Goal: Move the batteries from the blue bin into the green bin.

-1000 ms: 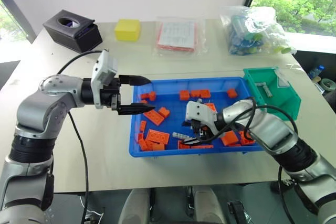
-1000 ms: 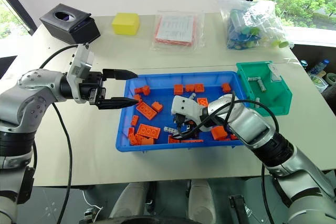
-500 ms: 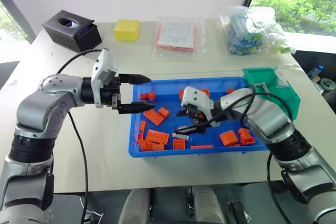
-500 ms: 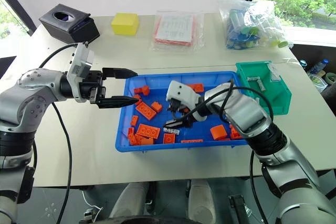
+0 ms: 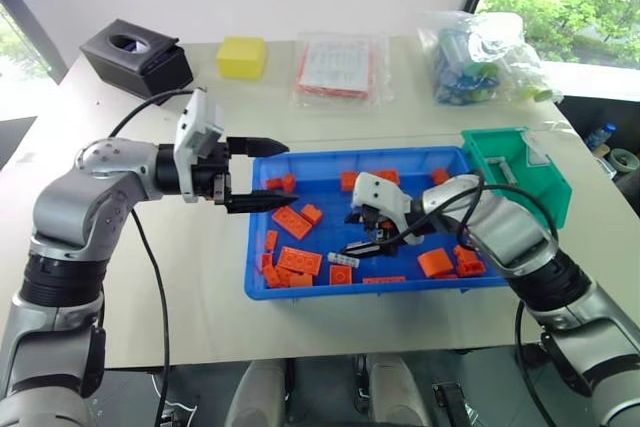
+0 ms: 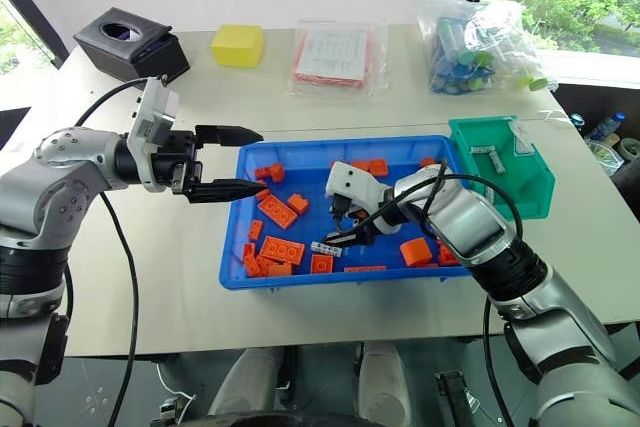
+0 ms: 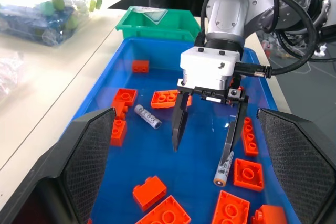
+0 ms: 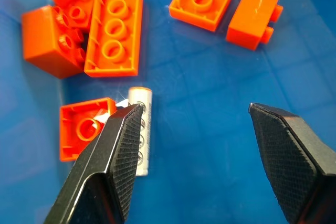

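Fingers spread, the right gripper [image 5: 362, 232] hangs empty just above a battery [image 5: 342, 260] lying among orange bricks [image 5: 300, 260] in the blue bin [image 5: 262, 292]. The left gripper [image 5: 270, 176], also apart, hovers at the bin's far end from the green bin [image 5: 545, 197].

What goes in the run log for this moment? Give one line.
right tool open over battery in blue bin | left tool open at bin's left rim | green bin holds batteries
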Robot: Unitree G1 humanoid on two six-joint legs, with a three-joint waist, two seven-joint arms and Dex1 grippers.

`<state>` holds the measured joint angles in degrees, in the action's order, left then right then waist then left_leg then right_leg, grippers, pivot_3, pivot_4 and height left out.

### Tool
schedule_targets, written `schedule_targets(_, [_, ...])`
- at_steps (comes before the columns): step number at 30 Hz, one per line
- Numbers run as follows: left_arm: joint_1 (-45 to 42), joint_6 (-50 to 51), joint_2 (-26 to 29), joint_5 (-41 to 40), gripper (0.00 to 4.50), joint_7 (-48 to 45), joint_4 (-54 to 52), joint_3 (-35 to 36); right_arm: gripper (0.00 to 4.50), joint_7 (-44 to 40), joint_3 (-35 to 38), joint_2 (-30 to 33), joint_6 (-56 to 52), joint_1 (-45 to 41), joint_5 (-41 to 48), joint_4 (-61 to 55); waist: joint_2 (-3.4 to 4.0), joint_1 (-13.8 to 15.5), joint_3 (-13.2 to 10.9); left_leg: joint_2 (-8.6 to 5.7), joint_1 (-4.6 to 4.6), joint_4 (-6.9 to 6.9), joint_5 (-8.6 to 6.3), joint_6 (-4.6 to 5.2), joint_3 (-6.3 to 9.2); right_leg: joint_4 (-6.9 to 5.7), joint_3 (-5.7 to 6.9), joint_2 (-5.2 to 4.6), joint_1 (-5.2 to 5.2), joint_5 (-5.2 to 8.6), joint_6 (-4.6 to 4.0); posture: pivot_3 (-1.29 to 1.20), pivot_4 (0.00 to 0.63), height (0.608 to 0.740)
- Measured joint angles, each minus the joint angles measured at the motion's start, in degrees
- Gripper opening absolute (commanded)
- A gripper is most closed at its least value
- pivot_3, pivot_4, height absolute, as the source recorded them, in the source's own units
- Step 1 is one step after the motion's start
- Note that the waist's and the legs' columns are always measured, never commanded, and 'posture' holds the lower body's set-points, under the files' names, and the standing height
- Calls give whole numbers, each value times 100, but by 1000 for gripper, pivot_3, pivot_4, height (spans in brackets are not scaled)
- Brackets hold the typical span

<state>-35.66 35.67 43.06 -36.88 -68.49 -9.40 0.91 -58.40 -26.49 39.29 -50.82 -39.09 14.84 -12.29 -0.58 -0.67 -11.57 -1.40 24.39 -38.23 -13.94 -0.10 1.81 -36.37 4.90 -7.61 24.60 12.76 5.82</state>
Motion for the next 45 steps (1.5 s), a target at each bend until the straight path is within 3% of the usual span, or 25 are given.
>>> schedule_targets(19, [-3, 3, 48, 0, 4500, -126, -17, -2, 3297, 132, -137, -49, 352, 320, -458, -190, -2, 3, 1, 0, -2, 0, 1, -2, 1, -1, 0, 0, -1, 0, 0, 0, 150, 692])
schedule_targets(22, [-34, 3, 46, 4, 4500, -126, 1, -3, 2402, 127, -136, -43, 396, 320, -503, -126, -2, 2, 1, 0, -2, -1, 1, -2, 0, -1, 0, 0, -1, 0, 0, 0, 150, 692])
schedule_targets(27, [-75, -2, 32, 13, 4500, -126, 34, -5, 38, 130, -135, -39, 449, 323, -513, -107, -2, 2, 1, -1, -2, -1, 1, -2, 0, -1, 0, 0, -2, 0, 0, 0, 150, 692])
schedule_targets(30, [-75, -5, 12, 12, 4500, -134, 34, -12, 54, 165, -69, -38, 373, 326, -494, -133, -2, 3, 1, -1, -2, -1, 1, -2, 0, -1, 0, 0, -2, 0, 0, 0, 150, 692])
schedule_targets(36, [-75, -5, -48, 9, 4500, -154, 21, -25, 54, 307, 1108, 132, -301, 373, 42, -526, -2, 24, 2, -2, 0, -1, 1, -3, 0, -1, 0, -2, -2, 0, 0, 0, 150, 692])
schedule_targets(42, [19, -3, -48, 5, 4500, -217, -83, -51, 54, 569, 3014, 1146, -696, 673, 363, -267, -2, 138, 2, -1, 0, -1, 1, -2, -16, 2, 0, 0, -3, 0, -1, 0, 150, 692])
schedule_targets(45, [119, -3, -3, 7, 4500, -242, -95, -45, 54, 767, 3608, 1573, -605, 988, 305, 269, -2, 146, 2, 0, -1, -2, 1, -2, -19, 1, 1, -1, -4, 0, -1, 0, 150, 692])
